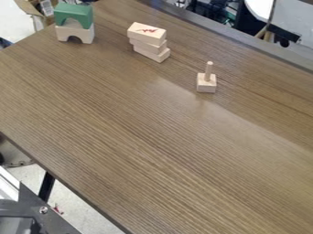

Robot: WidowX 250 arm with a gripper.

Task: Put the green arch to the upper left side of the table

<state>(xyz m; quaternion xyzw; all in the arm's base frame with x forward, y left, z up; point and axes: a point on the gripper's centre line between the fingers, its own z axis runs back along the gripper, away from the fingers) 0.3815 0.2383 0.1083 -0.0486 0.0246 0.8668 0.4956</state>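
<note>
The green arch (74,15) rests on top of a pale wooden arch (75,33) at the upper left of the table (140,132), close to the table's corner. Both blocks stand upright, one directly over the other, with their openings facing the near side.
Right of the arches is a stack of pale wooden blocks (147,38), slightly twisted against each other. Farther right stands a small wooden block with an upright peg (207,82). Dark metal hardware (36,212) lies beyond the table's edge at the lower left.
</note>
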